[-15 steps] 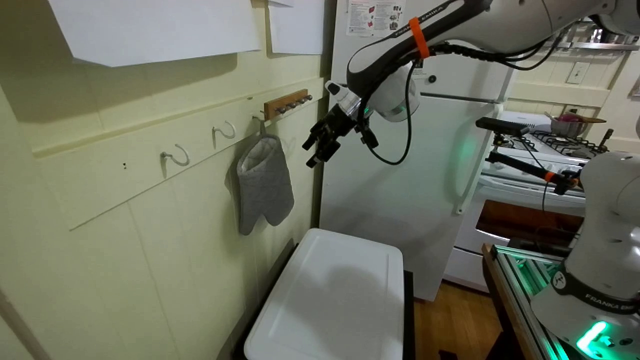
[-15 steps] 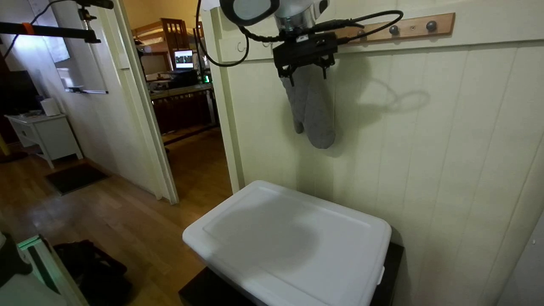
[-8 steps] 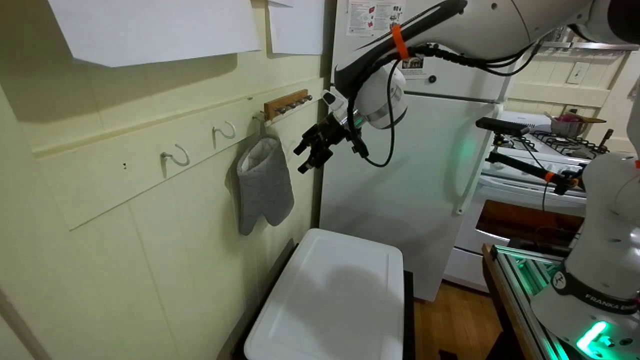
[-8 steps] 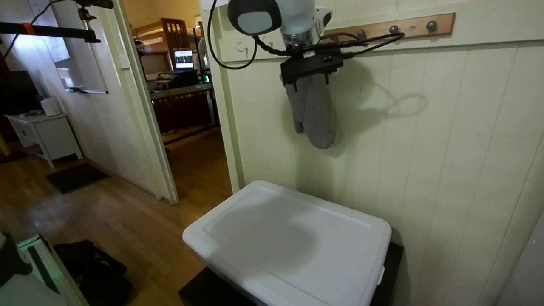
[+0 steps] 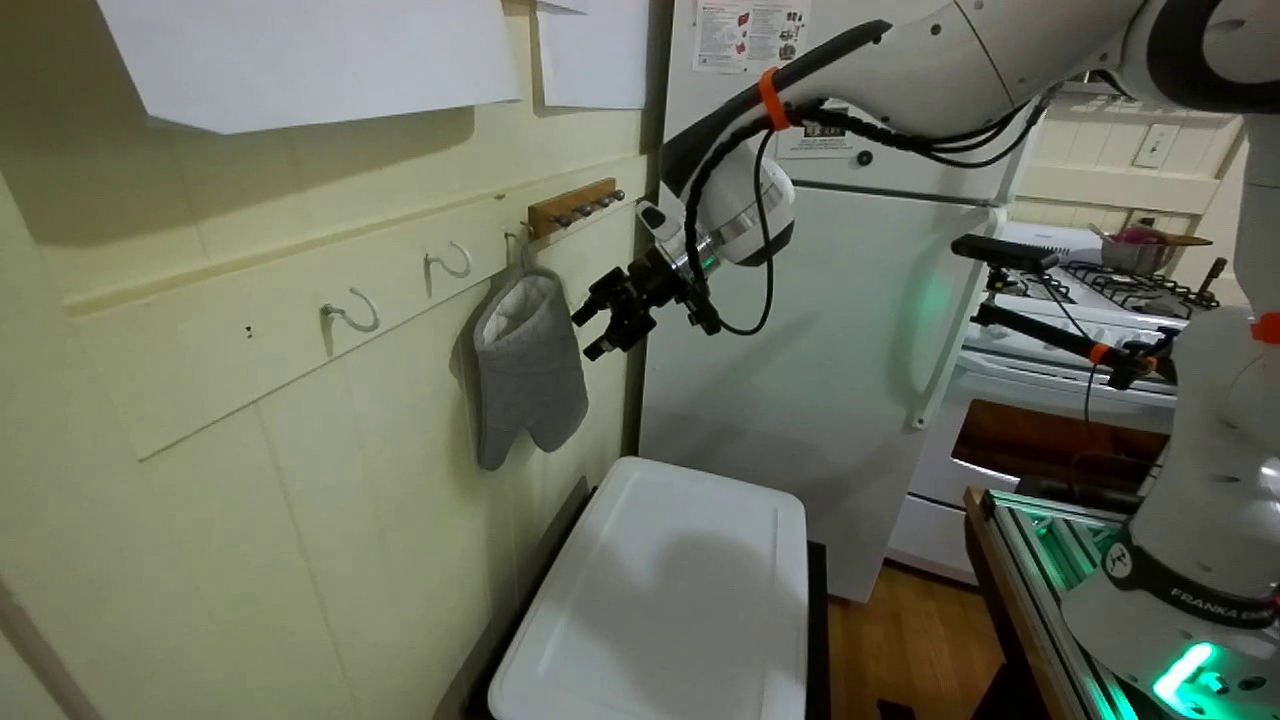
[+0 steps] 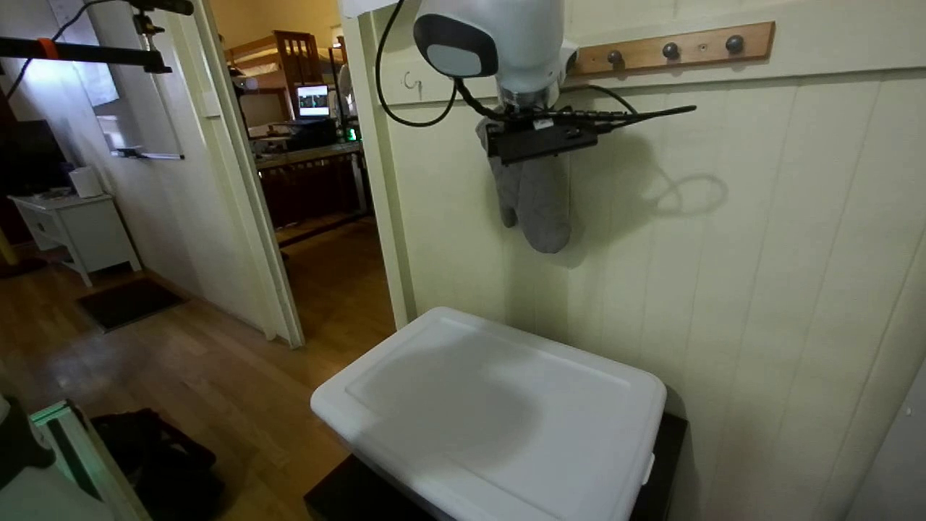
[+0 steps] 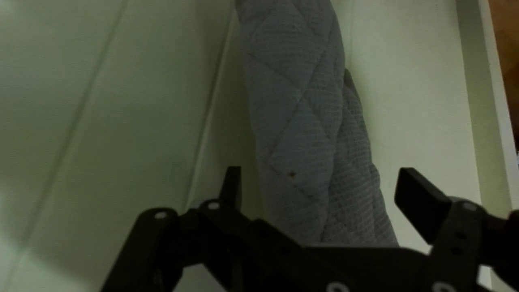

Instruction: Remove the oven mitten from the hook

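The grey oven mitten (image 5: 535, 365) hangs upside down by its loop from a small curved metal hook (image 5: 512, 237) beside the wooden bar, in an exterior view. Its lower part shows in an exterior view (image 6: 541, 210) below the gripper, which hides its top. My gripper (image 5: 588, 335) is open and empty, just to the fridge side of the mitten and apart from it. In the wrist view the mitten (image 7: 296, 121) shows between the two spread fingertips of the gripper (image 7: 320, 174), with wall visible on both sides. The hook is out of the wrist view.
Two more hooks (image 5: 352, 312) stick out of the wall rail, one nearer the mitten (image 5: 450, 262). The wooden peg bar (image 5: 575, 208) is above it. A white lidded bin (image 6: 492, 405) stands below. The fridge (image 5: 790, 400) is behind the arm.
The gripper has moved down and closer to the wall and the mitten. The mitten has not visibly moved.
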{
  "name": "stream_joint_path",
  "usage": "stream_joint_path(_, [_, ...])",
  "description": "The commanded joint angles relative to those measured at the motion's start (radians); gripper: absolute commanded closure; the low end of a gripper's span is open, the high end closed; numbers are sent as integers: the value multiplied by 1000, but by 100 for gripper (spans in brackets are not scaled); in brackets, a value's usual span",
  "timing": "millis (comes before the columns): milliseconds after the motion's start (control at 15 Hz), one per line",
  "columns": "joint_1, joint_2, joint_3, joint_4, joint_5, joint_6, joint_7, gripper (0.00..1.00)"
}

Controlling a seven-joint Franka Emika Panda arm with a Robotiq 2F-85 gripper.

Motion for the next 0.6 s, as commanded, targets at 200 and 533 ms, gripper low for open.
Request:
stream_joint_path(200, [-43,78,19,56,84,-106,-110,47])
stream_joint_path(533, [-88,73,66,56,66,-130,-100,85])
